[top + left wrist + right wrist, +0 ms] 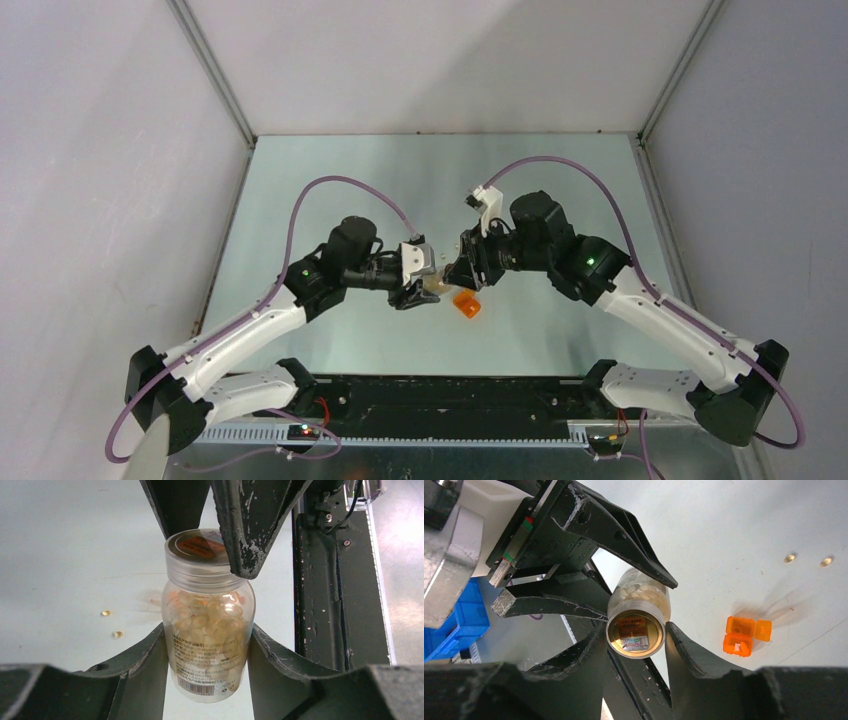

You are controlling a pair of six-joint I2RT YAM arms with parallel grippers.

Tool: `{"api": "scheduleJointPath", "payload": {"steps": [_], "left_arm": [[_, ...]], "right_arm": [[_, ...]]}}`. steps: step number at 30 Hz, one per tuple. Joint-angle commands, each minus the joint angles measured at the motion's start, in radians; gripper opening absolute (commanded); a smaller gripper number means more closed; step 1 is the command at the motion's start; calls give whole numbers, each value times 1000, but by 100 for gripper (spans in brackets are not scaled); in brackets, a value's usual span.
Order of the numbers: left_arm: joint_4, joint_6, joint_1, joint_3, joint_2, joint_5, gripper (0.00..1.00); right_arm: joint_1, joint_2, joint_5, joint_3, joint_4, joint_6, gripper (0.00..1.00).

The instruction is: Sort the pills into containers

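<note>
Uncapping seems to be the step in hand. The left claw (206,636) is clamped on the body of the vial (209,680), which appears to be lifted off the desk (60,555) between the two arms. The right claw (635,629) is closed around its cap (634,636), one finger on each side. No gap shows under the cap, so I judge it not yet off.

The next move calls for the right claw to turn the cap while the left grips hard enough that the body does not spin with it. The vial is packed almost to the neck with pills (207,622), so its mouth should point upward once it is open. After that comes a careful tip toward the orange box (743,636).

The left wrist view alone shows the vial's side: the printed label, the barcode and how full it is. The right wrist view looks straight at the cap's top. It also shows the orange box lying open on the desk, well apart from two loose pills, and a blue bin (466,617) at the edge. The left wrist view catches those loose pills too. From above, the box sits just beside the meeting claws, and the loose pills show only as small dots.
</note>
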Motion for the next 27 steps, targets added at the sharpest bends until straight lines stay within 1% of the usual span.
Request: {"api": "scheduleJointPath", "payload": {"steps": [1, 3, 4, 5, 6, 7, 8, 9, 11, 13, 15, 16, 17, 18, 19, 20, 22, 24, 27], "left_arm": [[38, 14, -12, 52, -15, -5, 0], [38, 17, -12, 52, -16, -20, 0], [37, 18, -12, 51, -18, -31, 0], [36, 21, -13, 51, -18, -37, 0], [30, 33, -14, 49, -21, -41, 0], [28, 39, -15, 48, -25, -48, 0], [30, 46, -15, 44, -30, -67, 0], [33, 49, -16, 41, -36, -78, 0], [37, 57, -17, 32, -46, -106, 0], [38, 65, -18, 27, -57, -126, 0], [44, 67, -18, 20, -65, -138, 0], [45, 67, -18, 14, -66, -146, 0], [53, 62, -18, 12, -68, -152, 0], [59, 57, -18, 7, -68, -166, 0], [68, 50, -19, 4, -69, -171, 0], [74, 45, -19, -1, -68, -187, 0], [91, 30, -18, -6, -69, -211, 1], [102, 23, -18, -9, -69, -222, 4], [119, 10, -17, -15, -70, -229, 10]], "right_arm": [[17, 30, 47, 43, 35, 59, 36], [30, 41, 86, 43, 38, 84, 30], [37, 47, 122, 43, 40, 103, 24], [40, 51, 145, 44, 39, 117, 21], [46, 59, 204, 43, 36, 164, 15], [47, 63, 229, 43, 35, 192, 11], [48, 72, 275, 42, 31, 250, 3], [47, 77, 301, 43, 28, 277, 1], [47, 88, 366, 42, 18, 370, 0], [39, 92, 428, 42, -1, 509, 0], [32, 89, 463, 42, -10, 583, 0], [32, 87, 466, 43, -2, 587, 0], [40, 84, 462, 43, 14, 560, 9], [47, 83, 454, 41, 25, 533, 39], [57, 84, 446, 41, 42, 476, 53], [61, 86, 425, 42, 45, 453, 73], [66, 93, 382, 42, 46, 404, 84], [66, 103, 340, 41, 38, 379, 86], [69, 123, 285, 41, 36, 365, 85]]}}
